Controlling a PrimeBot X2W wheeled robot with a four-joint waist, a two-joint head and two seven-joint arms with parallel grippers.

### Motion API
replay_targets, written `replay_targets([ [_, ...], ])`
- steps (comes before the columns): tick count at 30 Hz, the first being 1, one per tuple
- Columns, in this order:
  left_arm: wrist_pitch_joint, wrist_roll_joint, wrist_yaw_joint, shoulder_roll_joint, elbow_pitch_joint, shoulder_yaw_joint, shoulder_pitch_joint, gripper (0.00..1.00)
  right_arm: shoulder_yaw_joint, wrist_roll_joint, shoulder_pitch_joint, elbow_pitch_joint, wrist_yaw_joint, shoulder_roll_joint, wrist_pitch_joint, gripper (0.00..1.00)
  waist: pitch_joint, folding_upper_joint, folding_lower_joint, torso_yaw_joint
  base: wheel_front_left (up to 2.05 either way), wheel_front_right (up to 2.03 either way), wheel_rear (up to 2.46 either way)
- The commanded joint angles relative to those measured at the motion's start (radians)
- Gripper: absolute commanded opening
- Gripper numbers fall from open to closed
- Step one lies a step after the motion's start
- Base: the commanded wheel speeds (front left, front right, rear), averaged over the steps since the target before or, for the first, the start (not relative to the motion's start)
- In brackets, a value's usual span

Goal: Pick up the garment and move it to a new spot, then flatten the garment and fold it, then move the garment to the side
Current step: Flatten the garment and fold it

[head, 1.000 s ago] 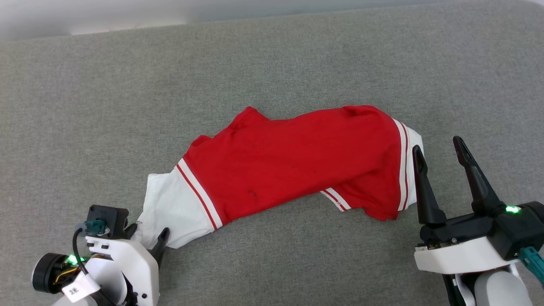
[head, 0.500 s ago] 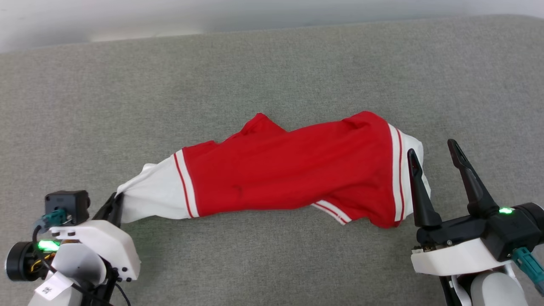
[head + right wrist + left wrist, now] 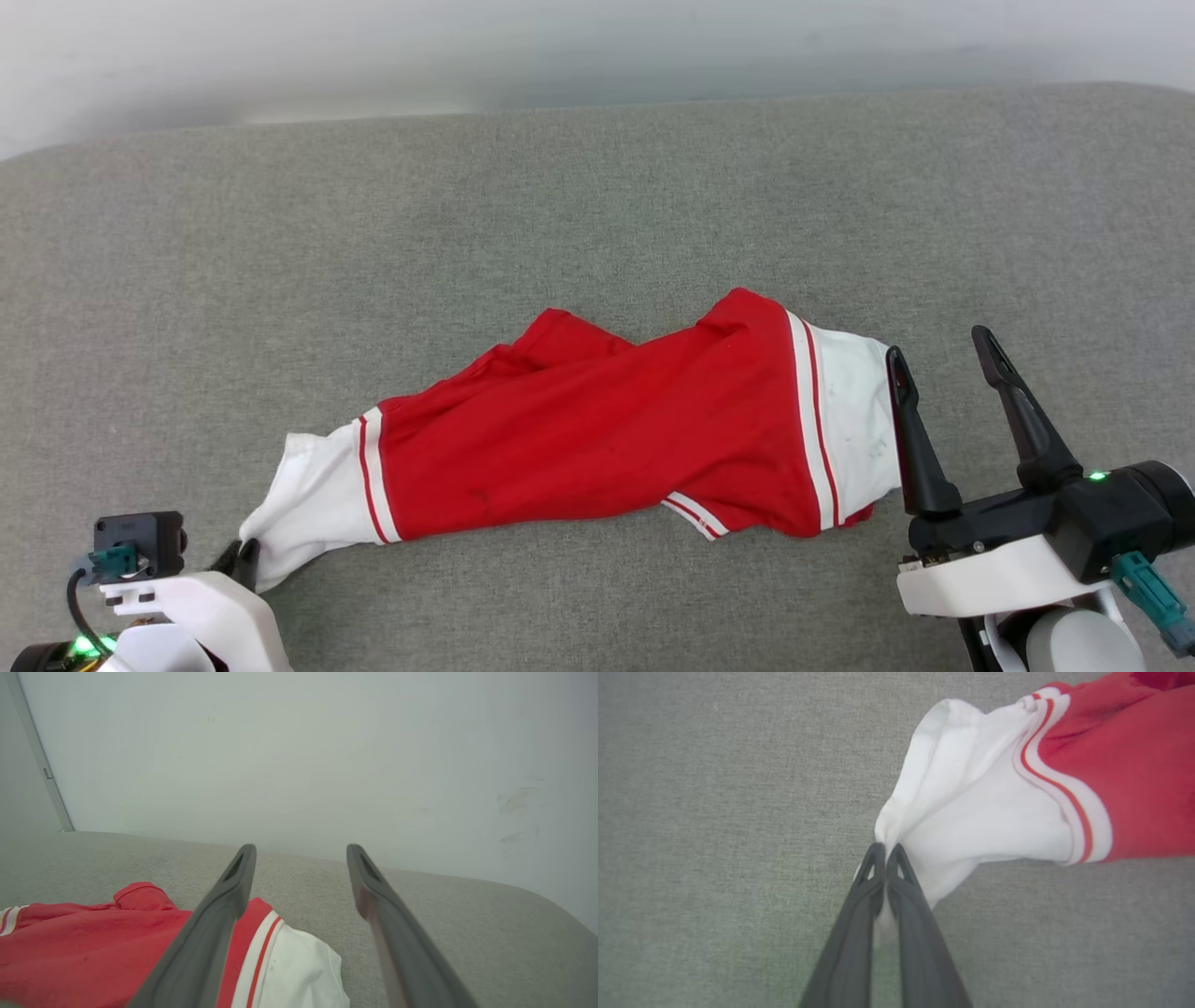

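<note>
1. The jersey (image 3: 597, 439) lies twisted and bunched on the grey cushion (image 3: 280, 261), strung out between the two arms and towards the near edge.
2. The left gripper (image 3: 885, 854) is clamped tight on the tip of the left sleeve (image 3: 971, 807). It's only got a small pinch of cloth, so I'd pull gently or it'll slip out.
3. The right gripper (image 3: 937, 343) is spread wide with nothing in it, just beside the right sleeve (image 3: 854, 420). I can't quite tell if its inner finger brushes the cloth.
4. My read is that this is the pick-up-and-move bit. Dragging by one sleeve will just rope the jersey up more. I'd drop the right gripper onto its sleeve hem, pinch, then lift both ends together.
5. Lift high enough that the body clears the cushion, with the arms well apart so it hangs open. Set it down somewhere with free cushion all round for flattening.
</note>
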Motion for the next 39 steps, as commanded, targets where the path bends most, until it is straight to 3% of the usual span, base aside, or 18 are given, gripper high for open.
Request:
replay_targets([
  [1,-0.017,0.001,-0.001,0.002,-0.01,0.007,-0.006,1.0,0.002,-0.001,0.009,0.002,0.0,0.001,-0.002,1.0,-0.009,0.0,0.0,-0.001,0.0,0.0,0.0],
  [4,-0.082,0.016,-0.017,-0.006,-0.03,0.004,-0.028,1.0,0.003,0.003,0.013,0.002,0.0,0.001,-0.002,1.0,-0.026,0.0,0.0,-0.002,0.0,0.0,0.0],
  [12,-0.35,0.056,-0.139,-0.018,-0.098,-0.034,-0.084,1.0,-0.016,0.004,0.016,-0.009,0.0,0.001,-0.002,1.0,-0.08,0.0,0.0,-0.019,0.0,0.0,0.0],
  [17,-0.499,0.095,-0.187,-0.04,-0.101,-0.068,-0.101,1.0,-0.023,-0.006,0.026,-0.014,0.0,0.001,-0.002,1.0,-0.099,0.0,0.0,-0.033,0.0,0.0,0.0],
  [23,-0.551,0.097,-0.231,-0.057,-0.087,-0.109,-0.108,1.0,-0.016,-0.009,0.029,-0.016,0.0,0.001,-0.002,1.0,-0.106,0.0,0.0,-0.058,0.0,0.0,0.0],
  [26,-0.509,0.117,-0.259,-0.03,-0.067,-0.156,-0.141,1.0,-0.006,-0.009,0.023,-0.016,0.0,0.001,-0.002,1.0,-0.1,0.0,0.0,-0.079,0.0,0.0,0.0],
  [31,-0.343,0.095,-0.295,0.029,-0.055,-0.258,-0.292,1.0,-0.004,0.0,0.009,-0.02,0.0,0.001,-0.002,1.0,-0.068,0.0,0.0,-0.119,0.0,0.0,0.0],
  [39,0.072,-0.112,-0.304,0.13,-0.003,-0.444,-0.64,1.0,-0.007,0.032,-0.014,-0.026,0.0,0.002,-0.002,1.0,0.019,0.0,0.0,-0.192,0.0,0.0,0.0],
])
